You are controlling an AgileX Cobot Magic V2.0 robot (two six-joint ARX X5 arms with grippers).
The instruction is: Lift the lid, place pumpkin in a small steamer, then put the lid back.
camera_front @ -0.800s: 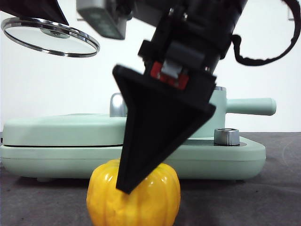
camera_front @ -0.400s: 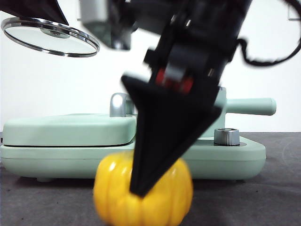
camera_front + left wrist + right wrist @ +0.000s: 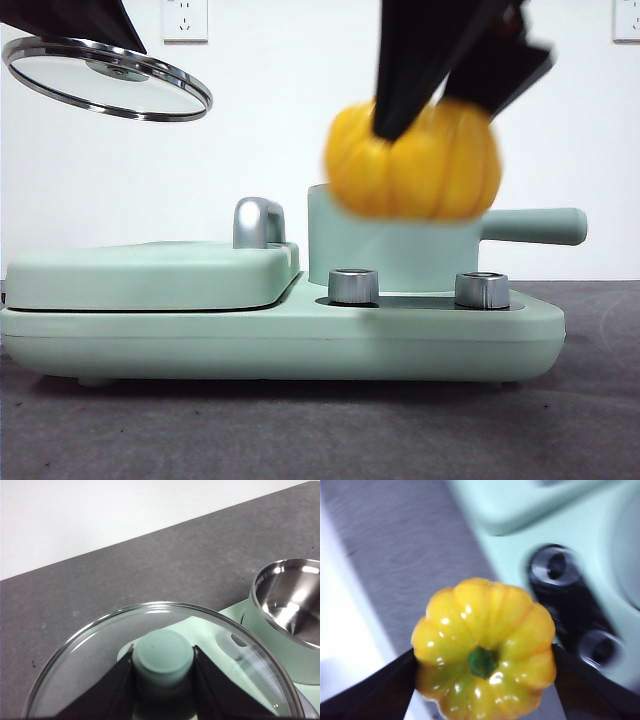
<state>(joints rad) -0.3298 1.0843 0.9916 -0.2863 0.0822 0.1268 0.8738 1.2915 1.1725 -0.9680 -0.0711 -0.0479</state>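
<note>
Because the pot (image 3: 395,250) has to stay open to take what I am carrying, the cooker base (image 3: 280,335) sits bare-topped at the lower middle of the front view, with the pot standing on its right half, the long handle (image 3: 535,226) pointing to the right edge of the frame. The flat griddle cover (image 3: 150,275) lies closed on the left half, a steel knob (image 3: 258,222) rising behind it, and two steel dials (image 3: 353,286) stand in front of the pot.

My left gripper (image 3: 162,680) holds the lid (image 3: 108,78) high in the upper left of the front view, well apart from the pot, so the opening is clear; its jaws press both sides of the lid's small green knob (image 3: 163,657). Through that wrist's picture I see the pot's shiny steel inside at the right edge, with nothing in it.

My right gripper (image 3: 482,680) has its jaws closed around the pumpkin (image 3: 415,158), one on each flank, the green stem (image 3: 481,662) facing the camera. In the front view the pumpkin hangs in the upper middle, above the pot's rim and slightly in front, I judge, so it can be lowered in.

The pumpkin and my right jaws are blurred in the front view. The pumpkin hides part of the pot's rim. My arms are cut off by the top edge, and the lid's near rim runs out of the wrist picture.
</note>
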